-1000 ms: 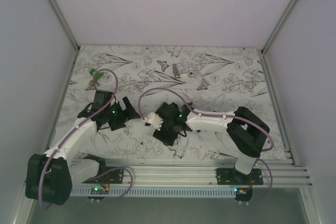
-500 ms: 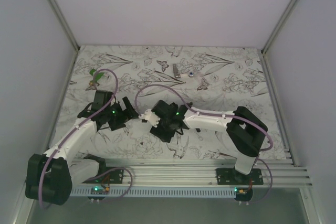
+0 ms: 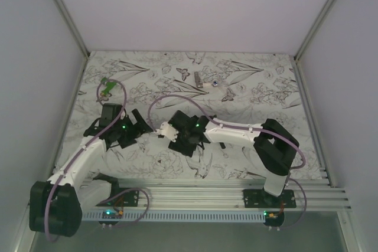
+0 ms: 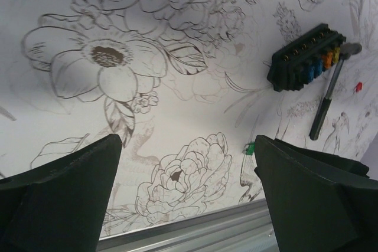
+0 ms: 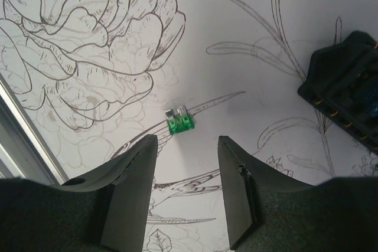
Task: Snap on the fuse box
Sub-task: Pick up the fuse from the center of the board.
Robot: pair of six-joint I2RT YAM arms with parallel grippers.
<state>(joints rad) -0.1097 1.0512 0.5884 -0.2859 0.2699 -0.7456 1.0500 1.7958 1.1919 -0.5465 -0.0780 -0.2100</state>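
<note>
Overhead: the floral-print table (image 3: 260, 95) carries both arms. The left arm (image 3: 82, 154) and the right arm (image 3: 236, 136) bend inward, so their wrists sit near each other over the middle-left of the surface. From this view we cannot pick out the fuse box; the arms cover that patch.

Left gripper (image 4: 188, 143): jaws spread wide, nothing between them, bare table under the gap. Right gripper (image 5: 188, 140): jaws parted as well, holding nothing.

Fuse box (image 4: 307, 57): it lies flat on the table, up and to the right of the left gripper, well apart from both fingers. Orange and blue fuses show in its row of slots. In the right wrist view we see only one black corner of the box at the right edge, apart from the right-hand finger.

Hammer (image 4: 332, 90): it lies just beside the box, its grey head next to the orange end.

Green fuse (image 5: 179, 122): on the table just past the right gripper's fingertips, in line with the gap, touching neither finger.

Small red piece (image 4: 357, 87): just right of the hammer.
</note>
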